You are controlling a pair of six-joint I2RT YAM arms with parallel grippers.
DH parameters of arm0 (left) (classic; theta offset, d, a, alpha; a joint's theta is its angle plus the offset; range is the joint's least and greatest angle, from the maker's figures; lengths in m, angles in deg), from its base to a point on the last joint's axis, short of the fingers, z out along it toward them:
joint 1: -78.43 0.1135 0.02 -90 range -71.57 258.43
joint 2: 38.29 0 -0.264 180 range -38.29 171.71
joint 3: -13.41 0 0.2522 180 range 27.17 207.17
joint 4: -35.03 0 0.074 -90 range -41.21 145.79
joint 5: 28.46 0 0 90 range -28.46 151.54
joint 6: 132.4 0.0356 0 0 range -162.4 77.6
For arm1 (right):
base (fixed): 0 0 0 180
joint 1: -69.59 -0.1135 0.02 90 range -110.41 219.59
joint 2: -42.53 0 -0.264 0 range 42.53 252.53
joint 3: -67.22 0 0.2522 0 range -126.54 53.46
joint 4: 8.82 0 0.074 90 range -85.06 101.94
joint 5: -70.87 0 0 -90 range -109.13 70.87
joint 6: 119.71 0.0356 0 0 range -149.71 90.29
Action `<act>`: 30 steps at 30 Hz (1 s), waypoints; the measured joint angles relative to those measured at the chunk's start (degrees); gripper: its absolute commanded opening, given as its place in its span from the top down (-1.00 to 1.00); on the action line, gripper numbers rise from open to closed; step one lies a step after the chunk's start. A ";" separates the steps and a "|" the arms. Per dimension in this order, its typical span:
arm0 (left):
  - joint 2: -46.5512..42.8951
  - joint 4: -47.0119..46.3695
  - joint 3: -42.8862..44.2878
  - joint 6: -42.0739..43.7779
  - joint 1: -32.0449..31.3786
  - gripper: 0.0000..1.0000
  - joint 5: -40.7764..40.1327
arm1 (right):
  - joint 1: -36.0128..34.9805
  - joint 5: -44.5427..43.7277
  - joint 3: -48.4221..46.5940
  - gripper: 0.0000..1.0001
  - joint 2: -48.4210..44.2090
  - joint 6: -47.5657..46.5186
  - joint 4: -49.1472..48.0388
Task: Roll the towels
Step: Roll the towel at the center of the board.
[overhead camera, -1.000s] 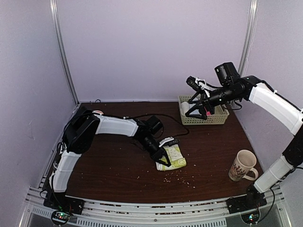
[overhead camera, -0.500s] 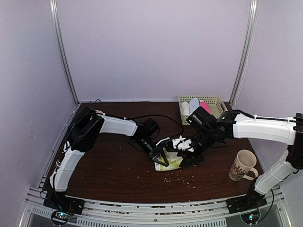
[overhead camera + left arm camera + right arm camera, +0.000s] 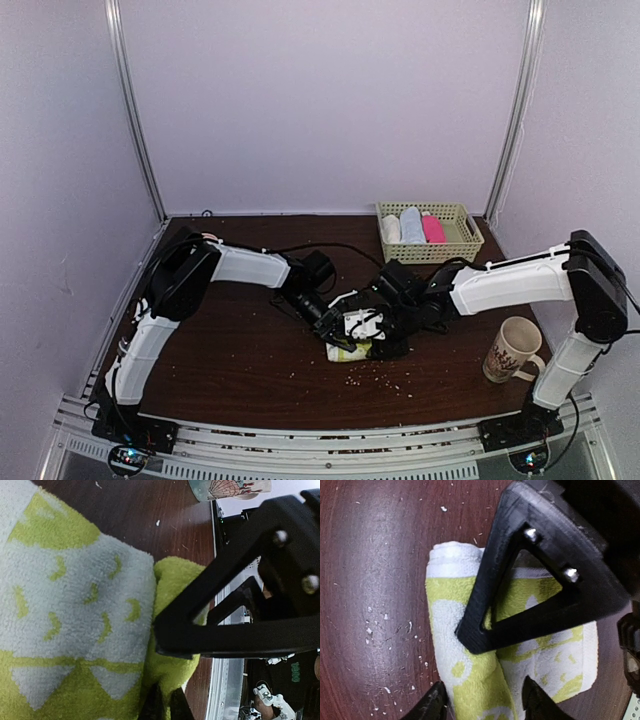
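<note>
The yellow-green towel (image 3: 348, 352) lies partly rolled on the brown table, in the middle. My left gripper (image 3: 343, 330) is shut on a green fold at the towel's edge (image 3: 175, 670), its tips (image 3: 162, 706) pinching the cloth. From the right, my right gripper (image 3: 373, 334) comes down over the towel. In the right wrist view its fingers (image 3: 436, 704) sit on either side of the rolled part (image 3: 451, 630), with the gripper (image 3: 485, 702) still closing on the roll. The hot-pink towel (image 3: 433, 228) lies rolled up in the basket.
A pale green basket (image 3: 464, 250) at the back right also holds a white roll (image 3: 392, 229) and a light-blue roll (image 3: 411, 224). A patterned mug (image 3: 513, 350) stands at the right front. Crumbs (image 3: 375, 378) dot the table in front of the towel.
My right arm has swung from above the basket down to the yellow-green towel, and its jaws have narrowed around the roll. The left gripper has kept its hold in place.
</note>
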 measured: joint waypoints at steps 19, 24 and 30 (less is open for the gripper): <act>-29.44 -17.75 -27.98 -1.20 1.18 0.32 -23.69 | 3.52 21.59 -14.43 0.87 12.74 -2.25 17.81; -42.93 -29.40 -37.55 -2.21 1.60 0.23 -32.74 | 8.52 31.04 -23.43 0.84 20.87 -3.91 29.59; -50.40 -35.47 -45.33 2.29 -1.42 0.19 -42.40 | 13.05 41.90 -39.43 0.84 36.37 -6.05 47.36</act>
